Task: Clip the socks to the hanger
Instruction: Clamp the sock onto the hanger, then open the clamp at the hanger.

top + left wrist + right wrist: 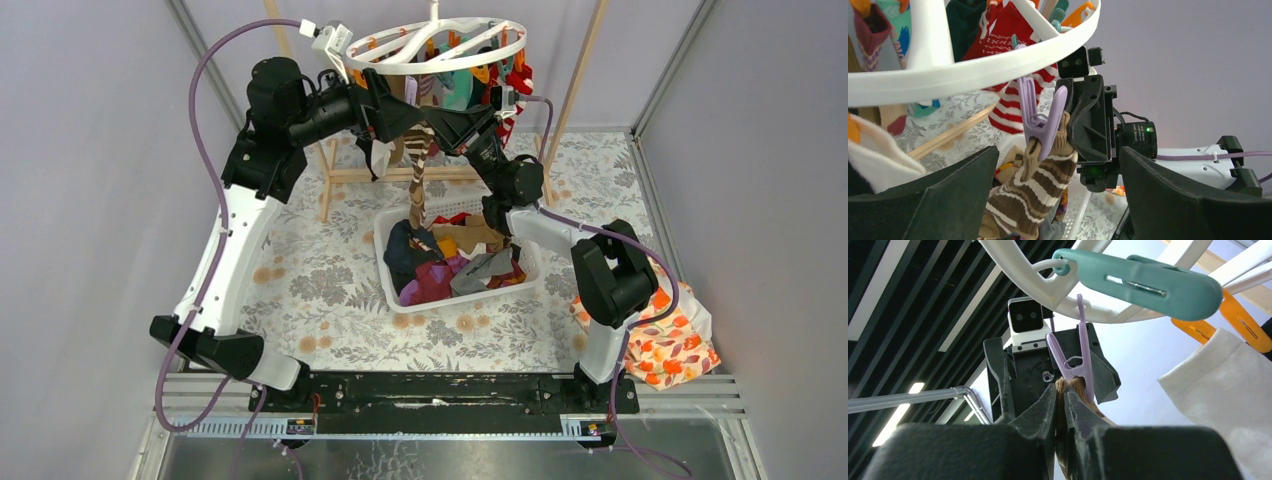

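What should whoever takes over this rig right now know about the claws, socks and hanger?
Left claw open, fingers apart either side of the purple clip.
Right claw shut on the striped sock at its cuff, just below that clip.
The clip hangs from the hanger and bites the striped sock; other socks hang on it already; more socks lie in the basket.
Done: striped sock clipped.
Left: let go with the right claw, then clip the rest.

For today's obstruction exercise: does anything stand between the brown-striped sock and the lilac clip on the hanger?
Nothing visible does: the brown-striped sock is gripped at its top by the lilac clip, and the right tool pinches it below.
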You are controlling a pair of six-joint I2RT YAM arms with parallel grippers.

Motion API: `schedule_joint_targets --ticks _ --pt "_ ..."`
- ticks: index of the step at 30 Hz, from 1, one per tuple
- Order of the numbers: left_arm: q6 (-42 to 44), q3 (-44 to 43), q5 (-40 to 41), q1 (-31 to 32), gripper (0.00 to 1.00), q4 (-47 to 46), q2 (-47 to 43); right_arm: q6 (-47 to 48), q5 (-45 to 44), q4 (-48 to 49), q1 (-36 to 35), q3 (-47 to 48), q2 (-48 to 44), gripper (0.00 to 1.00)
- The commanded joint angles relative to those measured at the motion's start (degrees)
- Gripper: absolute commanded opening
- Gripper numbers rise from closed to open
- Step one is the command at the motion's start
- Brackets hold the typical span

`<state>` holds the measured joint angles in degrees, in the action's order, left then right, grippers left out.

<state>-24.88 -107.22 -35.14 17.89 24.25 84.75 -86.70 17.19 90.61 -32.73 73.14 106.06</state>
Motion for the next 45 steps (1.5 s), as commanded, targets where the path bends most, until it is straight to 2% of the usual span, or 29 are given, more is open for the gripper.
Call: schedule_joint_targets --ticks 1,6,10,15,21,26,29,31,34,36,37,40,45 --pt "2.67 2.38 2.98 -0.05 0.99 1.25 -3.93 1.72 0.47 7.48 -0.04 0.99 -1.95 0.15" --pt "4.71 9.11 2.09 -0.06 0.98 2.47 -7.55 2.37 0.86 6.64 -0.11 0.64 -2.21 0.16" --pt "4.25 15.58 -1.42 0.11 0.90 2.20 -8.74 4.17 1.53 3.99 -0.52 1.06 -2.99 0.18" --pt "4.15 17.90 -2.94 1.40 0.84 2.00 -7.63 6.75 2.36 -0.50 -1.81 1.98 -4.03 0.19" --pt "8.07 22.75 7.29 7.10 0.94 2.03 -9.19 15.29 1.14 -11.00 -4.43 1.20 -7.98 0.21" --pt "8.91 25.42 20.53 8.48 0.90 1.04 -9.82 17.34 -1.95 -14.47 -4.94 -0.70 -9.97 0.22" --pt "10.31 26.58 26.22 8.74 0.81 -0.70 -9.55 18.25 -2.01 -16.57 -5.27 -0.64 -10.45 0.23" --pt "11.25 26.45 27.86 8.74 0.70 -1.60 -9.11 18.46 -1.77 -17.45 -5.43 -0.47 -10.60 0.24" --pt "11.60 26.10 29.29 8.74 0.40 -2.32 -8.87 18.65 -1.75 -18.42 -5.50 -1.12 -11.27 0.32" --pt "11.73 26.15 29.91 8.74 0.21 -2.68 -9.18 20.10 -2.09 -19.84 -5.36 -2.16 -12.40 0.42" --pt "12.05 26.22 30.07 8.74 0.16 -2.71 -9.47 21.04 -2.31 -20.87 -5.40 -2.80 -13.12 0.48" --pt "12.91 26.56 30.21 8.74 0.06 -2.08 -10.48 24.15 -3.21 -23.93 -4.97 -5.45 -16.03 0.60" --pt "14.33 28.06 30.31 8.74 0.00 -1.36 -12.29 26.40 -5.92 -24.03 -3.51 -11.84 -20.16 0.62"
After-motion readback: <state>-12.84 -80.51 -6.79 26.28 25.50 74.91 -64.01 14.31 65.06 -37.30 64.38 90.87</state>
